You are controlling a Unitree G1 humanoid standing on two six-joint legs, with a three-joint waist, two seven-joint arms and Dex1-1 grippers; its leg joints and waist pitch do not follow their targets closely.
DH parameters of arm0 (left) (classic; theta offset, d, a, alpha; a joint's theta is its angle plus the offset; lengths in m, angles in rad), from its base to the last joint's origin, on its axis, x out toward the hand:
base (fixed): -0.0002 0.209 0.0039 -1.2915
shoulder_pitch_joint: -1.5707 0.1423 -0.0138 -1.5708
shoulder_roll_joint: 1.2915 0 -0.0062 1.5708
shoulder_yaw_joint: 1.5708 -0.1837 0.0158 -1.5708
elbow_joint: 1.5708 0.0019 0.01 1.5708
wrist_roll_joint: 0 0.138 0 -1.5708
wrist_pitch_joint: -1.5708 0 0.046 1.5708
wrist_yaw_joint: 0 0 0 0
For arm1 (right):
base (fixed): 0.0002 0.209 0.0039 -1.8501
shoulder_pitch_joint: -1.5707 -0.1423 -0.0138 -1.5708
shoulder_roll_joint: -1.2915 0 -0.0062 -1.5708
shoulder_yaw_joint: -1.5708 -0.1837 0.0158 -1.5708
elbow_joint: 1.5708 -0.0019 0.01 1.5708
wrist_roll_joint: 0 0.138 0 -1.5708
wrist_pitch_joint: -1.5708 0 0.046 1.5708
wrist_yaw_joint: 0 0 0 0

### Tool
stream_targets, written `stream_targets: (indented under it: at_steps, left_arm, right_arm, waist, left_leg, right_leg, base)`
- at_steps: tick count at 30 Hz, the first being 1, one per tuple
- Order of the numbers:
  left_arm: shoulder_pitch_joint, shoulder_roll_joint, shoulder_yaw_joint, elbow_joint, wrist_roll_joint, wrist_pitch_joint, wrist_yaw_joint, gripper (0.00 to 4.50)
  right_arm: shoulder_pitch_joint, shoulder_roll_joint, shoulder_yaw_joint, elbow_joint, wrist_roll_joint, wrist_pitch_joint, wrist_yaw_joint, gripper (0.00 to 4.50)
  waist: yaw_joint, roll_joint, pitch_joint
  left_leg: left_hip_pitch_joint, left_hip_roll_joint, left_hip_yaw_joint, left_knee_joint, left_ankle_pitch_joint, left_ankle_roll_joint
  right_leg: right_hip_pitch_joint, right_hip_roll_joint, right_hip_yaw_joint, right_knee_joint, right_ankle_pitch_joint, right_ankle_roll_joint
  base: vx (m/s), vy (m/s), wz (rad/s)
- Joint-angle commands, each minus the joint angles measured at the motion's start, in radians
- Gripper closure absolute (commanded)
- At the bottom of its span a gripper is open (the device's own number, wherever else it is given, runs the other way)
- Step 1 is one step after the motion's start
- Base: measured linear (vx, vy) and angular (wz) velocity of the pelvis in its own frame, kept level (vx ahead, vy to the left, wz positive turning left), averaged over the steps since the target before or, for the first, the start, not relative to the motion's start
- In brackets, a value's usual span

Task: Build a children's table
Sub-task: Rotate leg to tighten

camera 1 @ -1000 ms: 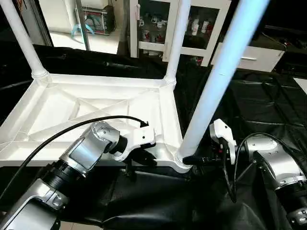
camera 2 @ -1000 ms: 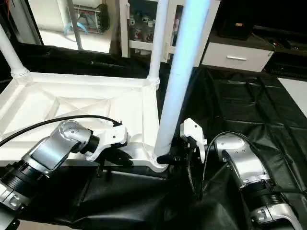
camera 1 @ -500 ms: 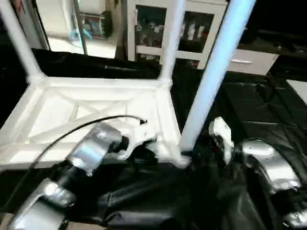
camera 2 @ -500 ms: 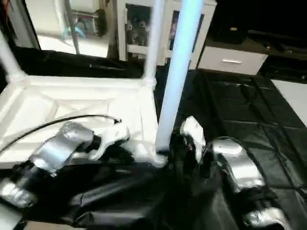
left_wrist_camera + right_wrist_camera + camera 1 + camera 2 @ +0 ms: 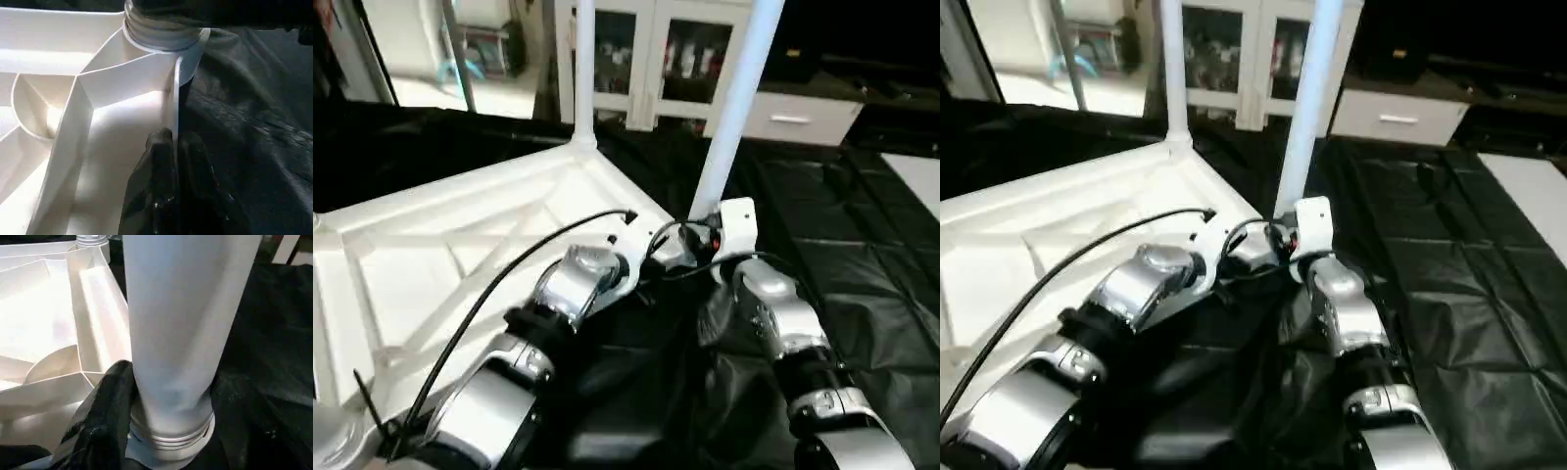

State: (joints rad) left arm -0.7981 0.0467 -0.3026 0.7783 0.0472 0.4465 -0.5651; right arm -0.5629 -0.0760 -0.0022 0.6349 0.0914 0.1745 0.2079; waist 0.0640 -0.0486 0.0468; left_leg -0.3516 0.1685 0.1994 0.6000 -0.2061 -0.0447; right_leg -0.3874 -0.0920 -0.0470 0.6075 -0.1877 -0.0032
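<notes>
Background: white glass-door cabinets (image 5: 651, 59) at the far wall; work surface is a black sheet (image 5: 862, 245) spread under everything.

Landmark: the tabletop (image 5: 440, 264). It lies upside down on the black sheet, X-ribbed underside facing up; judged so because the leg sockets must be reachable from above.

Legs: two counted standing upright out of the tabletop's corners. Far leg (image 5: 584, 69) rises from the far corner. Near leg (image 5: 734, 108) rises from the corner closest to both arms. Other legs cannot be counted from here.

Right pincer (image 5: 166, 396): its black fingers (image 5: 105, 416) sit either side of the near leg, just above the threaded collar at the corner socket (image 5: 171, 440). Grasping the near leg, probably to turn or steady it while it seats.

Left pincer (image 5: 171, 181): clenched onto the tabletop's thin side wall (image 5: 174, 107), close beside the same corner socket. Judged purpose: brace the tabletop so it does not spin or slide while the leg is worked.

Count: one tabletop, two legs seen, two pincers, both at one corner.
</notes>
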Motion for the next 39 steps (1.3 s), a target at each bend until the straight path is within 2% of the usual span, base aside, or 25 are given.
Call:
stream_targets:
  at_steps: [1, 2, 3, 4, 5, 7, 8, 9, 10, 11, 12, 13, 14, 16, 18, 19, 20, 21, 22, 24, 29, 32, 35, 36, 39]
  left_arm:
    - [-0.037, 0.017, 0.025, 0.031, 0.028, -0.084, 0.047, 4.5]
    - [-0.037, 0.021, 0.021, 0.034, 0.03, -0.088, 0.041, 4.5]
    - [-0.037, 0.024, 0.018, 0.036, 0.031, -0.09, 0.038, 4.5]
    - [-0.036, 0.03, 0.012, 0.04, 0.031, -0.101, 0.027, 4.5]
    - [-0.037, 0.033, 0.009, 0.048, 0.03, -0.112, 0.02, 4.5]
    - [-0.028, 0.053, -0.018, 0.05, 0.042, -0.155, -0.033, 4.5]
    - [-0.024, 0.058, -0.021, 0.047, 0.043, -0.153, -0.045, 4.5]
    - [-0.011, 0.074, -0.035, 0.036, 0.046, -0.154, -0.085, 4.5]
    - [-0.006, 0.08, -0.04, 0.035, 0.048, -0.157, -0.103, 4.5]
    - [0.007, 0.094, -0.049, 0.019, 0.048, -0.16, -0.14, 4.5]
    - [0.023, 0.113, -0.059, -0.002, 0.045, -0.169, -0.19, 4.5]
    - [0.046, 0.142, -0.086, -0.037, 0.041, -0.204, -0.276, 4.5]
    - [0.048, 0.146, -0.089, -0.041, 0.041, -0.208, -0.287, 4.5]
    - [0.074, 0.184, -0.123, -0.078, 0.037, -0.253, -0.384, 4.5]
    - [0.106, 0.224, -0.147, -0.131, 0.016, -0.265, -0.489, 4.5]
    - [0.12, 0.24, -0.152, -0.161, 0.003, -0.255, -0.531, 4.5]
    - [0.129, 0.249, -0.152, -0.182, -0.005, -0.243, -0.554, 4.5]
    - [0.135, 0.26, -0.154, -0.197, -0.007, -0.234, -0.567, 4.5]
    - [0.148, 0.284, -0.159, -0.225, -0.005, -0.232, -0.591, 4.5]
    - [0.164, 0.309, -0.159, -0.255, -0.007, -0.229, -0.615, 4.5]
    - [0.194, 0.352, -0.17, -0.325, -0.02, -0.227, -0.688, 4.5]
    - [0.207, 0.363, -0.176, -0.361, -0.027, -0.213, -0.717, 4.5]
    - [0.216, 0.368, -0.181, -0.387, -0.033, -0.198, -0.731, 4.5]
    - [0.221, 0.369, -0.183, -0.405, -0.035, -0.188, -0.737, 4.5]
    - [0.224, 0.367, -0.187, -0.42, -0.035, -0.178, -0.739, 4.5]
  right_arm:
    - [0.036, 0.032, 0.06, -0.005, 0.011, -0.004, 0.106, 2.51]
    - [0.04, 0.029, 0.054, -0.014, 0.021, -0.008, 0.112, 2.51]
    - [0.042, 0.027, 0.05, -0.019, 0.026, -0.01, 0.111, 1.95]
    - [0.05, 0.017, 0.042, -0.043, 0.047, -0.009, 0.138, 1.82]
    - [0.054, 0.013, 0.037, -0.056, 0.058, -0.008, 0.158, 1.82]
    - [0.077, -0.017, 0.031, -0.123, 0.1, 0.02, 0.243, 1.76]
    - [0.084, -0.028, 0.031, -0.143, 0.108, 0.028, 0.262, 1.76]
    - [0.105, -0.061, 0.027, -0.199, 0.141, 0.058, 0.323, 1.44]
    - [0.114, -0.074, 0.025, -0.22, 0.155, 0.069, 0.348, 1.44]
    - [0.13, -0.115, 0.034, -0.258, 0.167, 0.086, 0.405, 1.38]
    - [0.152, -0.172, 0.051, -0.303, 0.178, 0.101, 0.481, 1.27]
    - [0.172, -0.239, 0.067, -0.34, 0.186, 0.112, 0.56, 1.12]
    - [0.174, -0.246, 0.069, -0.343, 0.185, 0.111, 0.567, 1.12]
    - [0.198, -0.316, 0.089, -0.373, 0.172, 0.096, 0.654, 0.99]
    - [0.225, -0.383, 0.103, -0.41, 0.167, 0.095, 0.745, 0.82]
    - [0.239, -0.416, 0.111, -0.431, 0.168, 0.098, 0.79, 0.69]
    - [0.247, -0.437, 0.117, -0.448, 0.175, 0.106, 0.814, 0.69]
    - [0.258, -0.465, 0.127, -0.467, 0.178, 0.116, 0.846, 0.55]
    - [0.277, -0.523, 0.152, -0.5, 0.183, 0.13, 0.907, 0.52]
    - [0.296, -0.587, 0.181, -0.528, 0.182, 0.14, 0.975, 0.24]
    - [0.266, -0.574, 0.181, -0.47, 0.128, 0.086, 0.952, 0.03]
    - [0.251, -0.563, 0.205, -0.445, 0.09, 0.045, 0.936, 0.03]
    - [0.233, -0.535, 0.212, -0.428, 0.105, 0.049, 0.929, 0.03]
    - [0.219, -0.518, 0.219, -0.411, 0.116, 0.051, 0.934, 0.03]
    - [0.197, -0.492, 0.228, -0.378, 0.115, 0.04, 0.959, 0.03]
  waist:
    - [0.004, -0.001, -0.053]
    - [0.006, -0.002, -0.053]
    - [0.007, -0.002, -0.054]
    - [0.009, -0.006, -0.054]
    - [0.014, -0.003, -0.053]
    - [0.014, -0.001, -0.052]
    - [0.008, -0.002, -0.054]
    - [0.006, -0.001, -0.057]
    - [0.009, 0.003, -0.06]
    - [0.009, 0.0, -0.062]
    - [0.014, 0.006, -0.063]
    - [0.015, 0.005, -0.063]
    - [0.022, 0.002, -0.06]
    - [0.024, 0.004, -0.057]
    - [0.029, 0.005, -0.054]
    - [0.027, -0.001, -0.053]
    - [0.029, 0.004, -0.053]
    - [0.029, 0.004, -0.052]
    - [0.03, -0.003, -0.05]
    - [0.034, 0.001, -0.046]
    - [0.027, -0.003, -0.049]
    - [0.025, 0.0, -0.053]
    - [0.024, 0.002, -0.055]
    - [0.025, -0.002, -0.055]
    - [0.029, 0.0, -0.054]
  left_leg:
    - [0.01, 0.057, -0.032, -0.089, -0.248, -0.001]
    - [0.01, 0.058, -0.031, -0.089, -0.236, 0.01]
    - [0.009, 0.058, -0.03, -0.088, -0.224, 0.014]
    - [0.005, 0.06, -0.031, -0.088, -0.201, 0.022]
    - [0.007, 0.059, -0.029, -0.087, -0.195, 0.031]
    - [-0.001, 0.06, -0.033, -0.091, -0.204, 0.043]
    - [-0.01, 0.063, -0.039, -0.092, -0.19, 0.044]
    - [-0.007, 0.064, -0.038, -0.09, -0.172, 0.048]
    - [0.001, 0.065, -0.036, -0.085, -0.156, 0.05]
    - [-0.001, 0.066, -0.033, -0.08, -0.108, 0.069]
    - [0.001, 0.065, -0.029, -0.073, -0.062, 0.091]
    - [-0.001, 0.065, -0.028, -0.072, -0.051, 0.101]
    - [-0.003, 0.065, -0.026, -0.07, -0.045, 0.118]
    - [0.001, 0.066, -0.022, -0.072, -0.078, 0.111]
    - [0.001, 0.072, -0.026, -0.077, -0.144, 0.086]
    - [0.001, 0.072, -0.024, -0.078, -0.147, 0.083]
    - [0.005, 0.073, -0.024, -0.078, -0.153, 0.075]
    - [0.006, 0.074, -0.024, -0.079, -0.155, 0.071]
    - [0.003, 0.074, -0.025, -0.08, -0.159, 0.071]
    - [0.005, 0.077, -0.026, -0.083, -0.183, 0.066]
    - [0.003, 0.074, -0.028, -0.083, -0.203, 0.034]
    - [0.004, 0.072, -0.025, -0.079, -0.155, 0.042]
    - [0.004, 0.071, -0.023, -0.075, -0.11, 0.066]
    - [0.006, 0.071, -0.022, -0.073, -0.111, 0.072]
    - [0.006, 0.071, -0.022, -0.074, -0.112, 0.073]
  right_leg:
    - [0.022, -0.066, 0.041, -0.085, -0.246, -0.181]
    - [0.024, -0.066, 0.042, -0.085, -0.232, -0.185]
    - [0.025, -0.066, 0.042, -0.082, -0.218, -0.189]
    - [0.029, -0.067, 0.042, -0.078, -0.197, -0.194]
    - [0.029, -0.066, 0.042, -0.079, -0.192, -0.197]
    - [0.035, -0.067, 0.042, -0.079, -0.203, -0.185]
    - [0.043, -0.07, 0.041, -0.075, -0.196, -0.178]
    - [0.04, -0.067, 0.039, -0.074, -0.174, -0.185]
    - [0.036, -0.07, 0.041, -0.071, -0.14, -0.197]
    - [0.039, -0.066, 0.04, -0.06, -0.052, -0.227]
    - [0.036, -0.064, 0.04, -0.052, 0.021, -0.251]
    - [0.037, -0.062, 0.039, -0.05, 0.043, -0.26]
    - [0.039, -0.065, 0.04, -0.049, 0.06, -0.268]
    - [0.032, -0.066, 0.041, -0.054, 0.008, -0.275]
    - [0.035, -0.071, 0.042, -0.062, -0.088, -0.259]
    - [0.033, -0.07, 0.042, -0.064, -0.094, -0.259]
    - [0.029, -0.068, 0.042, -0.064, -0.105, -0.26]
    - [0.028, -0.067, 0.042, -0.063, -0.105, -0.261]
    - [0.031, -0.067, 0.04, -0.062, -0.12, -0.259]
    - [0.028, -0.069, 0.042, -0.066, -0.159, -0.244]
    - [0.023, -0.073, 0.043, -0.07, -0.212, -0.231]
    - [0.026, -0.069, 0.041, -0.061, -0.132, -0.251]
    - [0.027, -0.066, 0.041, -0.052, -0.058, -0.275]
    - [0.026, -0.066, 0.041, -0.051, -0.052, -0.282]
    - [0.027, -0.066, 0.04, -0.052, -0.064, -0.285]
  base:
    - [0.0, 0.0, 0.0]
    - [0.0, 0.0, 0.0]
    - [0.0, 0.0, 0.0]
    - [0.0, 0.0, 0.0]
    - [0.0, 0.0, 0.0]
    - [0.0, 0.0, 0.0]
    - [0.0, 0.0, 0.0]
    - [0.0, 0.0, 0.0]
    - [0.0, 0.0, 0.0]
    - [0.0, 0.0, 0.0]
    - [0.0, 0.0, 0.0]
    - [0.0, 0.0, 0.0]
    - [0.0, 0.0, 0.0]
    - [0.0, 0.0, 0.0]
    - [0.0, 0.0, 0.0]
    - [0.0, 0.0, 0.0]
    - [0.0, 0.0, 0.0]
    - [0.0, 0.0, 0.0]
    - [0.0, 0.0, 0.0]
    - [0.0, 0.0, 0.0]
    - [0.0, 0.0, 0.0]
    - [0.0, 0.0, 0.0]
    - [0.0, 0.0, 0.0]
    - [0.0, 0.0, 0.0]
    - [0.0, 0.0, 0.0]
